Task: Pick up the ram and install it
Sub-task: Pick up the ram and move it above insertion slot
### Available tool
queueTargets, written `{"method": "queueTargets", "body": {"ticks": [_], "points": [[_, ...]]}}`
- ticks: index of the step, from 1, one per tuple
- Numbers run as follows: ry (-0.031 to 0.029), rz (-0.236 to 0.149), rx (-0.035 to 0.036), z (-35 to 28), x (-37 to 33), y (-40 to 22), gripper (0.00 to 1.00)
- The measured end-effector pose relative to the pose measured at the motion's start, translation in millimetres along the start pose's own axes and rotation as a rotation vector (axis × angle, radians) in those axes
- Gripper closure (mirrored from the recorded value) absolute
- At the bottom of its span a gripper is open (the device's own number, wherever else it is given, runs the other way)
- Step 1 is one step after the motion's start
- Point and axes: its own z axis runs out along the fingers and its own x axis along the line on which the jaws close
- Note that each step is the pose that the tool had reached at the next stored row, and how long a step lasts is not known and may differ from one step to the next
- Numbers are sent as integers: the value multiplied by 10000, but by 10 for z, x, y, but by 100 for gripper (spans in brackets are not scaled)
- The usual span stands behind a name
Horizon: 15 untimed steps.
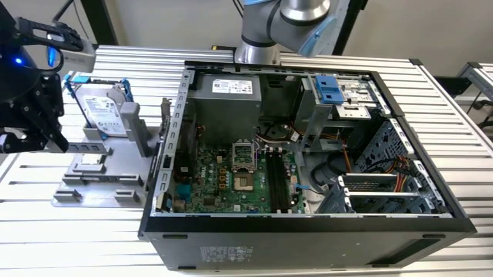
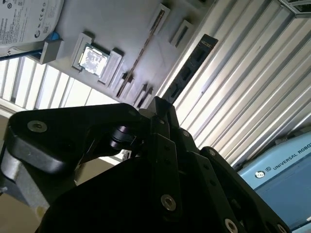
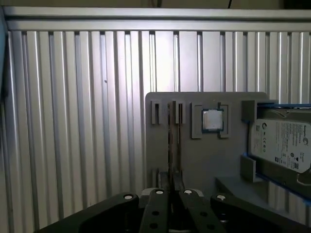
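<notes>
The gripper (image 3: pixel 173 193) is held above the grey fixture plate (image 3: pixel 204 165), which is laid on the ribbed metal table (image 3: pixel 73 121) at nine o'clock of the open computer case (image 1: pixel 308 231) in the exterior view. Its fingers are drawn together, and a ram stick is gripped between them. Another ram (image 3: pixel 171 143) stick is seen edge-on in both wrist views — a thin stick stood upright in a slot of the plate, well apart from the fingertips and in line with them in the first wrist view. Just beside it the processor chip (image 3: pixel 212 120) is seated in its own holder, and beyond that the hard drive (image 3: pixel 284 145) (in a blue frame) is propped. Inside the case the motherboard (image 1: pixel 231 184) is exposed, with the long black memory slots (image 1: pixel 280 179) at three o'clock of the processor socket (image 1: pixel 243 158).
</notes>
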Motion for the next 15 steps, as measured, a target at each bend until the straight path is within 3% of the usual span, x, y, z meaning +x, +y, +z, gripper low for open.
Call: {"method": "queueTargets", "body": {"ticks": [12,15], "points": [[-39,113,8,-194,-15,2,100],[-43,118,8,-277,-21,2,100]]}}
